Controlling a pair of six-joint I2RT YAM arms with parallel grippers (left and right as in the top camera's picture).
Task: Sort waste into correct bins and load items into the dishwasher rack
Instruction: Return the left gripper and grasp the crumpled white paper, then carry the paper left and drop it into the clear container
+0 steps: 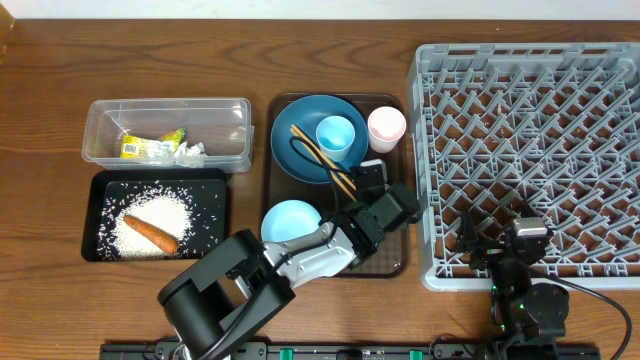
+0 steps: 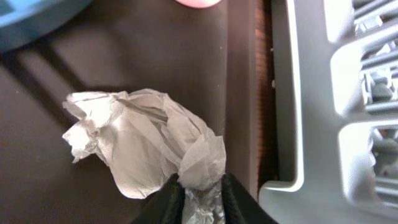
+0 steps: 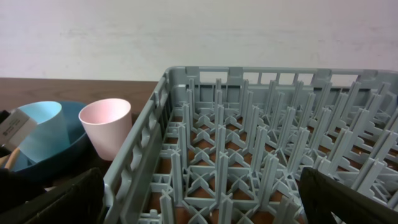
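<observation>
Grey all over, the large square plastic rack (image 1: 530, 150) shows a criss-cross lattice. The round plate (image 1: 310, 108) is dark blue, the small cup (image 1: 336, 134) light blue. The shallow rectangular tray (image 1: 215, 245) is black, speckled with loose white rice grains (image 1: 165, 210) around an orange sausage-like stick (image 1: 150, 233). The crumpled white paper napkin (image 2: 143, 143) is greyish in its folds, against the dark-brown serving tray (image 2: 37, 186).

1. Looks down on a crumpled white paper napkin (image 2: 140, 140) lying on the dark brown serving tray (image 2: 74, 93).
2. Pinches the napkin's near end between the black fingers (image 2: 166, 202) of the left gripper (image 2: 200, 200).
3. Takes in the grey dishwasher rack (image 2: 311, 124) at right, just beside the tray's rim.
4. Clips a blue plate (image 2: 31, 18) top left and a pink cup (image 2: 198, 2) at the top edge.
</observation>
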